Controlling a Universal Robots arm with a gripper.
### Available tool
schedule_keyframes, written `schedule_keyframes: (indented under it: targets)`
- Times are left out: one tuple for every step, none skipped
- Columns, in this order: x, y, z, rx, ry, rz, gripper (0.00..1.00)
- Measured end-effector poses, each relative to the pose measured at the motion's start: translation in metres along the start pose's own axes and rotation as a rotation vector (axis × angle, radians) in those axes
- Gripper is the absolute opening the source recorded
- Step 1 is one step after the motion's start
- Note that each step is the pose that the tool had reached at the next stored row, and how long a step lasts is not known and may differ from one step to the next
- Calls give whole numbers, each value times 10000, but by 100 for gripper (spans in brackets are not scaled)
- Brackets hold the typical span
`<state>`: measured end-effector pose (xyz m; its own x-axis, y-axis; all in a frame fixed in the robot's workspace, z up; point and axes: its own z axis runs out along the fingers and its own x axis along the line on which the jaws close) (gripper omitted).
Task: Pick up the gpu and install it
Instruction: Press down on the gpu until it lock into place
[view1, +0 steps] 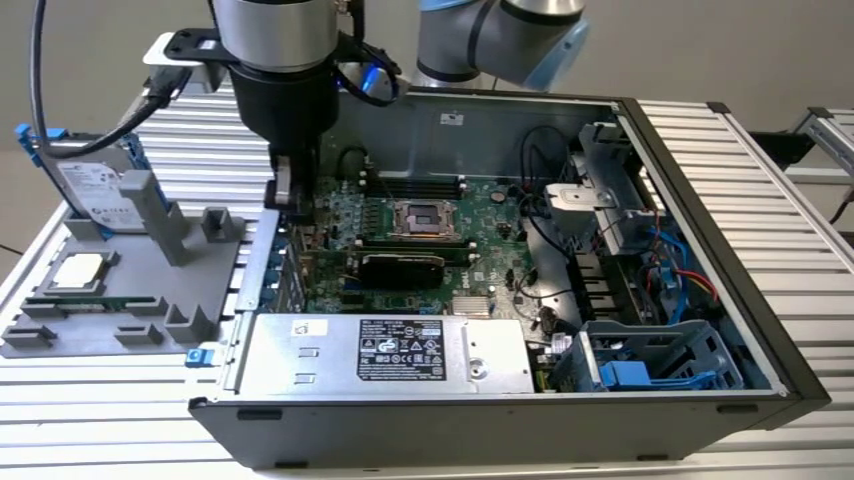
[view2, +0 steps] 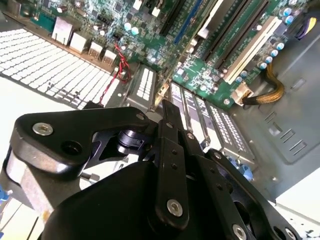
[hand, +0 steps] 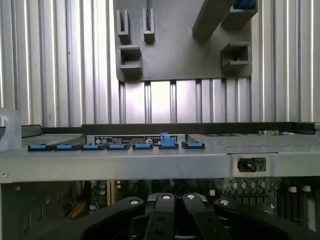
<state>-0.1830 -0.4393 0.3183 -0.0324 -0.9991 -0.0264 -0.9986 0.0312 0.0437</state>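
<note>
In the exterior view the gpu (view1: 400, 268) shows as a short black-shrouded card with a green edge. It sits on the motherboard (view1: 487, 250) just below the CPU socket (view1: 427, 215), inside the open computer case (view1: 694, 150). My gripper (view1: 290, 205) hangs at the case wall on the exterior view's left, apart from the card. Its fingers are shut with nothing seen between them in both wrist views (view2: 167, 107) (hand: 176, 197). In the second wrist view the fingertips point at the metal slot covers (view2: 145, 82) beside the board.
A grey fixture (view1: 120, 310) stands outside the case on the exterior view's left. It holds a silver hard drive with blue rails (view1: 94, 185) and a square CPU chip (view1: 78, 272). A power supply (view1: 387, 350) lies along the near side. Blue clips (hand: 117, 147) line the case edge.
</note>
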Motion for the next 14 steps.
schedule_keyframes:
  targets:
    - [-1, -27, -2, -1, 1, -3, 0]
    - [-2, -58, -3, 0, 0, -5, 0]
    - [-3, -98, -5, -1, 1, -7, 0]
    - [-4, -138, -7, -1, 2, -9, 0]
    - [-6, -179, -8, -1, 0, -12, 0]
    - [-7, -222, -10, -1, 1, -13, 0]
    - [-9, -270, -12, -1, 1, -15, 0]
    - [-10, -316, -14, -1, 0, -16, 0]
    - [-12, -355, -16, -1, 1, -17, 0]
    - [-13, -401, -18, -1, -1, -17, 0]
    - [-14, -448, -21, -2, 0, -18, 0]
    - [-15, -487, -22, -2, -1, -18, 0]
    - [-17, -530, -23, -2, -3, -18, 0]
    - [-18, -569, -25, -2, -3, -18, 0]
